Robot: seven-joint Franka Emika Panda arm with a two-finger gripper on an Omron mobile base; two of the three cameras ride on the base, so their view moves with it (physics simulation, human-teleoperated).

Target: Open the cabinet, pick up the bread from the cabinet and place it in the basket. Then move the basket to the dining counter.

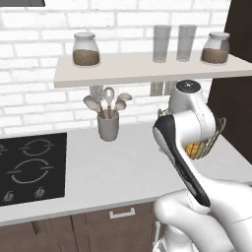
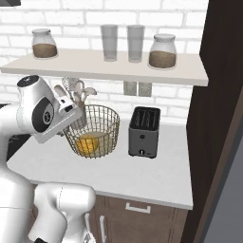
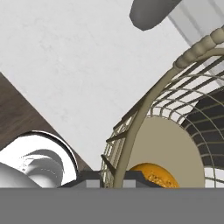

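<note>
On the white surface beside the toaster, my tool is closed around the basket rim, the bread lying inside on its base

Prob. home kitchen: cooktop, toaster, utensil crock, brick wall.

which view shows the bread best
The right base view: the bread lies whole inside the basket, seen through the mesh. The hand view catches part of it at the bottom edge; the left base view gives a sliver beside the arm.
</note>
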